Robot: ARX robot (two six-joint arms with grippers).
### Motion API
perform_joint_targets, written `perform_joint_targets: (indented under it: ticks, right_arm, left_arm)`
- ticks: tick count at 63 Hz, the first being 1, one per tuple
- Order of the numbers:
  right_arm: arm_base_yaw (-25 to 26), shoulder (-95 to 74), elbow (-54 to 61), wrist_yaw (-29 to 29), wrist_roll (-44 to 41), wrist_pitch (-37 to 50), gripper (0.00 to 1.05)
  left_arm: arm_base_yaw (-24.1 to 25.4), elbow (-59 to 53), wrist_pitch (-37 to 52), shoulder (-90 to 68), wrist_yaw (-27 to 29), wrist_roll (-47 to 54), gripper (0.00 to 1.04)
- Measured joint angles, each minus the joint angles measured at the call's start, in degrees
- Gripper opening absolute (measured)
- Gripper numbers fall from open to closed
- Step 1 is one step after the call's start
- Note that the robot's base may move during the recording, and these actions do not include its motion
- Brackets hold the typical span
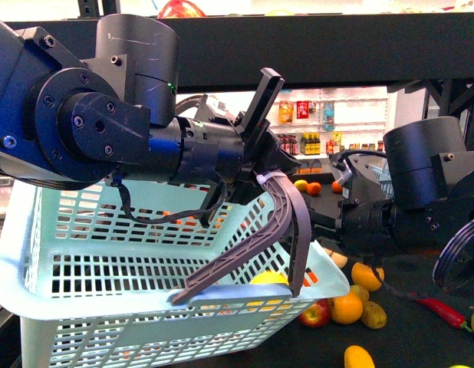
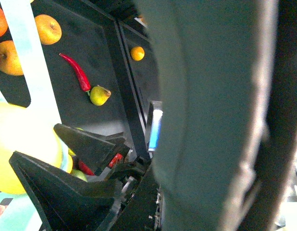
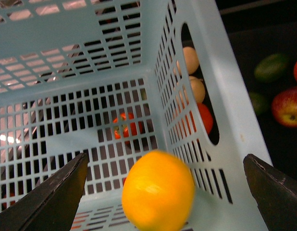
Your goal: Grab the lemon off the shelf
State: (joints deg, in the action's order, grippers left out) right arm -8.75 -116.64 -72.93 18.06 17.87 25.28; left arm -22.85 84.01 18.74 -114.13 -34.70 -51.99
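Observation:
The lemon, bright yellow and blurred, is high inside the pale blue basket. It lies between my right gripper's wide-open black fingers and touches neither. In the front view the lemon shows behind the basket's near rim. My left gripper is shut on the basket's grey curved handle and holds the basket tilted. That handle fills the left wrist view, with the lemon at its edge. The black shelf spans the top. My right gripper's fingers are hidden in the front view.
The dark shelf tray at lower right holds oranges, an apple, a red chili and a longer yellow fruit. The left wrist view shows the chili and a pear. More fruit lies beside the basket.

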Motion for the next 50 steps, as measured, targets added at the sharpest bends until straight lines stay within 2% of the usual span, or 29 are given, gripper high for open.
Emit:
perform_joint_targets:
  ticks: [12,30,39,50]
  right_arm:
    - [5.4,0.0,-4.3,-2.4,-3.0,-1.6,0.97]
    - [13.9,-5.0,-7.7,-6.8,-18.6,-7.3,0.97]
    - [14.3,-14.4,-8.3,-4.9,-20.3,-8.9,0.97]
    - [13.0,-24.0,-13.0,-6.6,-20.7,-9.4,0.97]
  left_arm:
    - [0.0,0.0,0.0,-0.1,0.4,0.0,0.07]
    - [0.1,0.0,0.0,-0.1,0.0,-0.2,0.07]
    - [0.0,0.0,0.0,-0.1,0.2,-0.1,0.07]
    - [0.0,0.0,0.0,-0.1,0.3,-0.1,0.07]
